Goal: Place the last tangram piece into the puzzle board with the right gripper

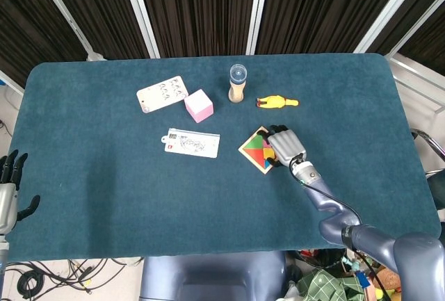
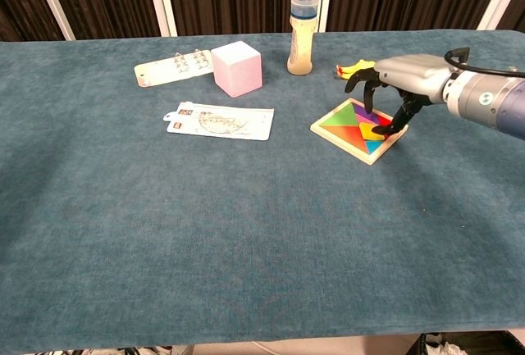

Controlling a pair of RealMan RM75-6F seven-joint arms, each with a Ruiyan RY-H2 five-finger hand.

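The square wooden puzzle board (image 2: 343, 127) lies right of the table's middle, filled with coloured tangram pieces. A yellow piece (image 2: 371, 125) lies flat among them near the board's right corner. My right hand (image 2: 402, 80) hovers over that corner with its fingers arched down and apart, and one fingertip (image 2: 381, 131) touches the board beside the yellow piece. From above, the right hand (image 1: 286, 146) covers the right part of the board (image 1: 253, 149). My left hand (image 1: 8, 184) hangs past the table's front left edge with its fingers spread, holding nothing.
Behind the board stand a bottle (image 2: 301, 33) and a yellow toy (image 2: 358, 66). A pink cube (image 2: 237, 68) and a white card (image 2: 172, 68) lie at the back left. A flat printed pouch (image 2: 220, 121) lies left of the board.
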